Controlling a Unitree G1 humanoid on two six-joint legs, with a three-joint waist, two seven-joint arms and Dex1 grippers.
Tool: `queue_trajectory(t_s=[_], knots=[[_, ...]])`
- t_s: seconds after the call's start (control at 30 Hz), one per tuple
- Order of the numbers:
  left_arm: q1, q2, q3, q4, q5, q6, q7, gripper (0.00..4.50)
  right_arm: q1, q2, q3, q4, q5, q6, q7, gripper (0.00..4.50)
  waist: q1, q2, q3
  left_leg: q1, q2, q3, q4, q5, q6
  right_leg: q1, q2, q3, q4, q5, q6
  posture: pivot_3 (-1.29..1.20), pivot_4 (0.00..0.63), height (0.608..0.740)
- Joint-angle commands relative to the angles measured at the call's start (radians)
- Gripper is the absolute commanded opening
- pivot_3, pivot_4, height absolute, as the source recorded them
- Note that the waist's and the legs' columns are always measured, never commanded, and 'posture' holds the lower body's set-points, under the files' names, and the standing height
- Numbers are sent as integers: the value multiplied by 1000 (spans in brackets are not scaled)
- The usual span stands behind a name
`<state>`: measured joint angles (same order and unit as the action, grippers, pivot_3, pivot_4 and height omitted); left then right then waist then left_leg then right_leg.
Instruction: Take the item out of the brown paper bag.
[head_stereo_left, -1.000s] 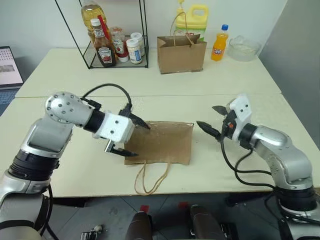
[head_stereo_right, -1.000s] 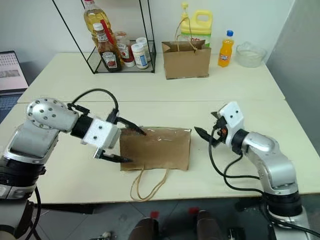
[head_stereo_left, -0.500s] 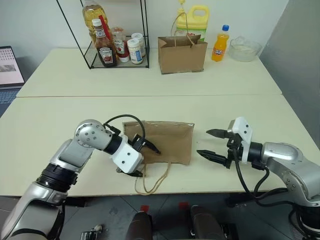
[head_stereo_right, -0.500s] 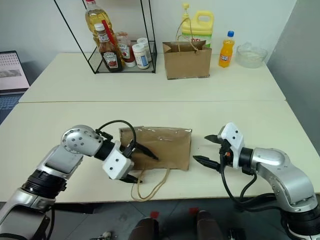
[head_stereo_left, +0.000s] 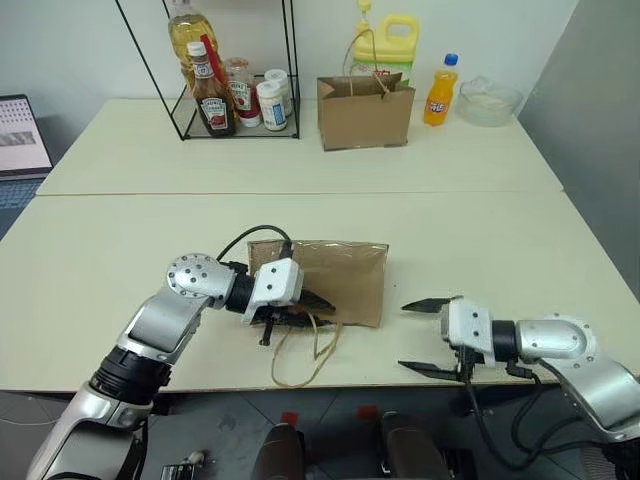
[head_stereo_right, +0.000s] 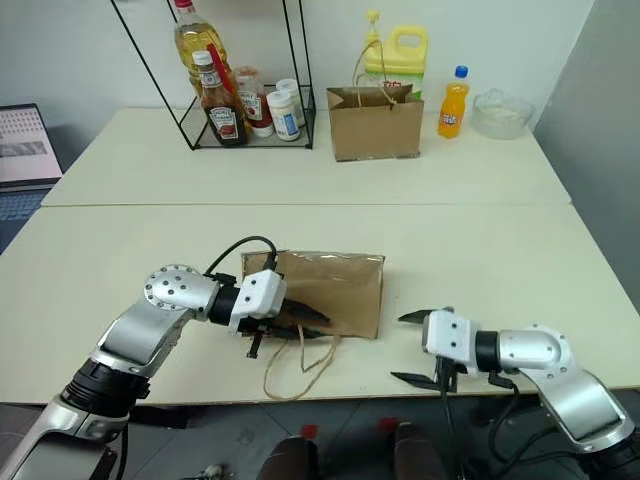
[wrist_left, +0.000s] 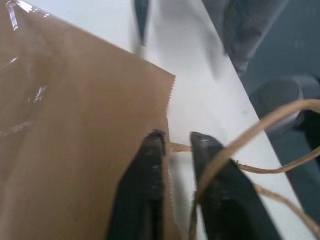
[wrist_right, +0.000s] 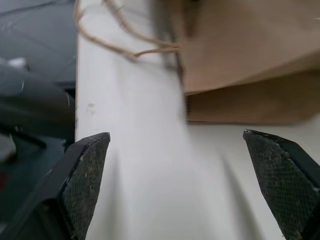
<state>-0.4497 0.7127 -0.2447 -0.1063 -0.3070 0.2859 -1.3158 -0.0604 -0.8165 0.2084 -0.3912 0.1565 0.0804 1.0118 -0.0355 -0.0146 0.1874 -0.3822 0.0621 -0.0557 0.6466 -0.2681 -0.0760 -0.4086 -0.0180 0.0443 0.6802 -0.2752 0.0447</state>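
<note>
Left claw (head_stereo_left: 305, 312) sits low at the near edge of the brown paper bag (head_stereo_left: 340, 275), fingers closing on the bag's twine handle. The bag lies flat on the bench (head_stereo_left: 480, 230); the item is hidden, presumably inside. Right claw (head_stereo_left: 420, 337) hangs just beside the bag, spread wide, holding nothing.

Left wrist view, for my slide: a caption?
Left gripper closing on the brown paper bag's twine handle.
</note>
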Motion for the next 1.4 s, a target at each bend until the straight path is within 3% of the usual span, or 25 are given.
queue_trajectory(t_s=[0.03, 0.23, 0.47, 0.5, 0.6, 0.7, 1.17, 1.33, 1.4], knots=[[14, 2, 51, -62, -79, 172, 56, 11, 0, 16, 21, 63, -61, -257, 27, 4500, 0, 0, 0, 0, 0, 0, 0, 0, 0, 0, 0, 0, 0, 0, 0, 0, 150, 740], [1, -9, 79, -88, -136, 346, 134, 11, -36, 48, 78, 199, -137, -611, 43, 4500, 0, 0, 0, 1, 0, 0, 0, 0, 0, 0, 0, 0, 0, 0, 0, 0, 150, 740], [-33, -20, 109, -91, -204, 469, 181, 11, -158, 137, 115, 467, -357, -1027, -111, 4500, 0, 0, 0, 2, 0, 0, 0, 0, 0, 1, 0, 0, 1, 0, 0, 0, 150, 740], [-32, -17, 111, -96, -208, 476, 182, 3, -174, 148, 120, 497, -381, -1058, -132, 4320, 1, 0, 0, 2, 0, 0, 0, 0, 0, 1, 0, 0, 1, 0, -1, 0, 150, 740], [-23, -6, 117, -117, -222, 495, 182, 0, -209, 172, 135, 563, -436, -1116, -185, 3586, 1, 0, 0, 2, 0, 0, 0, 0, -1, 1, 0, 0, 1, 0, -1, 0, 150, 740], [-24, 0, 118, -124, -228, 505, 186, 0, -245, 199, 134, 617, -546, -1156, -266, 2450, 1, 0, 0, 2, 0, 0, 0, 0, -1, 1, 0, 0, 1, 0, -1, 0, 150, 740], [-53, -7, 118, -132, -260, 570, 213, 0, -369, 264, 198, 753, -989, -1212, -684, 2450, -2, -2, -1, 4, 0, 0, 0, 0, -1, 2, 0, 1, 2, 0, -1, 0, 150, 740], [-60, -7, 121, -131, -268, 578, 218, 0, -371, 243, 240, 774, -1000, -1238, -739, 2450, -3, -3, -2, 5, 0, 0, 0, 0, -1, 3, 0, 1, 2, 0, -1, 0, 150, 740], [-63, -10, 122, -129, -268, 580, 220, 0, -377, 236, 253, 777, -998, -1242, -752, 2051, -3, -3, -2, 5, 0, 0, 0, 0, -1, 3, 0, 1, 1, 0, -1, 0, 150, 740]])
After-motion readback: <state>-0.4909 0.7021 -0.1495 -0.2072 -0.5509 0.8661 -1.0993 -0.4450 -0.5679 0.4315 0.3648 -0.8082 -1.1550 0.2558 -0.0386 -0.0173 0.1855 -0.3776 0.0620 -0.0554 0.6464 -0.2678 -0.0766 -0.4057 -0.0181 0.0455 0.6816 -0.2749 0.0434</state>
